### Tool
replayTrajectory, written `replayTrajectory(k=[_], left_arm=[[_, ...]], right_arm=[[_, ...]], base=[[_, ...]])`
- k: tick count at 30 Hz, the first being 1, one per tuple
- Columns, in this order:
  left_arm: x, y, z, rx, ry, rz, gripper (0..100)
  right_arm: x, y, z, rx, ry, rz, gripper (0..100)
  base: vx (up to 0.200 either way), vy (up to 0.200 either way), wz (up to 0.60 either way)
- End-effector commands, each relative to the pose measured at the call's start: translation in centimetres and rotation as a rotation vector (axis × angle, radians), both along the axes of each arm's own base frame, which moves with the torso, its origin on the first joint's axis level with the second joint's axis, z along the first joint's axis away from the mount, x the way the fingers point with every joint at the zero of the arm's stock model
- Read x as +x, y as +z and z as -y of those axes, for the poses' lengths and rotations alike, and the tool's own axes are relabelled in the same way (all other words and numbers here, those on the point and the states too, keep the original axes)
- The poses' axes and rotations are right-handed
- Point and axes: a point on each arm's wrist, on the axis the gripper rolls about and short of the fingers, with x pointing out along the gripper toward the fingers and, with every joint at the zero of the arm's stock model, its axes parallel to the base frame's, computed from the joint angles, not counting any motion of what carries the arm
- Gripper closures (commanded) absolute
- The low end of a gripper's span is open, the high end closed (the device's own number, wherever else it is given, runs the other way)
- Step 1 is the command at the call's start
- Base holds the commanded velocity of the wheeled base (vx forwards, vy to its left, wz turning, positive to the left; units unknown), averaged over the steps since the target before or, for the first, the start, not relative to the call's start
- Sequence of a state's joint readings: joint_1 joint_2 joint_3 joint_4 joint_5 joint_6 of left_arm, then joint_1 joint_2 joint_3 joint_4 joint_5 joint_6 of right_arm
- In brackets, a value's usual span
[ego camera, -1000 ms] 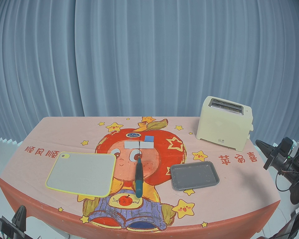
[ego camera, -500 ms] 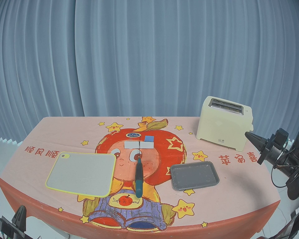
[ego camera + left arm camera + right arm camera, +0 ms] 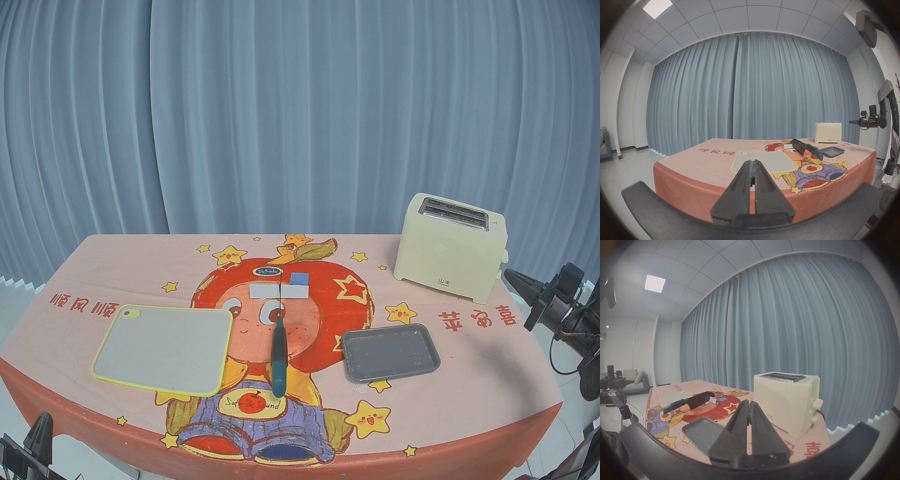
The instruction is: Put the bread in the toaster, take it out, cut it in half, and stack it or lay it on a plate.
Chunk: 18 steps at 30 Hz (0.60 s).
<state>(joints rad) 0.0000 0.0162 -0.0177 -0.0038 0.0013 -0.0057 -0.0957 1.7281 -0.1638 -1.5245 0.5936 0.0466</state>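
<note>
1. Right gripper (image 3: 511, 276) hangs off the table's right edge with its fingers pressed together and nothing between them. It points in toward the lever end of the toaster (image 3: 450, 250), near it but not touching.
2. Left gripper (image 3: 753, 164) is likewise closed and empty. It sits low in front of the table's near-left corner, well apart from the toaster, so the right arm is plainly the nearer one.
3. Table (image 3: 487, 381) has bare cloth between the toaster and its right and near edges. That gives the right arm open room to come in from the side or from above.
4. Toaster stands upright at the far right, its long axis running along the far edge and slanting slightly. The slots face up and the lever is on the end toward the right gripper. Whether a slice of bread sits down in the slots I cannot tell, so I judge the slots and lever to be the coming target.
5. Cutting board (image 3: 162, 350) lies flat at the near left, bare.
6. Grey tray (image 3: 389, 353) lies between the toaster and the near edge, bare.
7. Knife (image 3: 279, 340) lies mid-table between board and tray, its long axis running near to far and its handle toward the robot.
</note>
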Motion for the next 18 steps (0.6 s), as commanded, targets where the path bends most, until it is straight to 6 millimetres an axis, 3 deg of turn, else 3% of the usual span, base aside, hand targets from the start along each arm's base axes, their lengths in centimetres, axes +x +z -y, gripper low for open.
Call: replayTrajectory(k=[1, 18], left_arm=[[0.0, -0.5, 0.0, 0.000, 0.000, -0.001, 100], [0.0, -0.5, 0.0, 0.000, 0.000, -0.001, 100]], right_arm=[[-0.4, -0.9, 0.2, -0.001, -0.011, -0.046, 100], [-1.7, -2.7, 0.9, -0.046, -0.049, -0.113, 100]], base=[[0.000, 0.000, 0.00], [0.000, 0.000, 0.00]])
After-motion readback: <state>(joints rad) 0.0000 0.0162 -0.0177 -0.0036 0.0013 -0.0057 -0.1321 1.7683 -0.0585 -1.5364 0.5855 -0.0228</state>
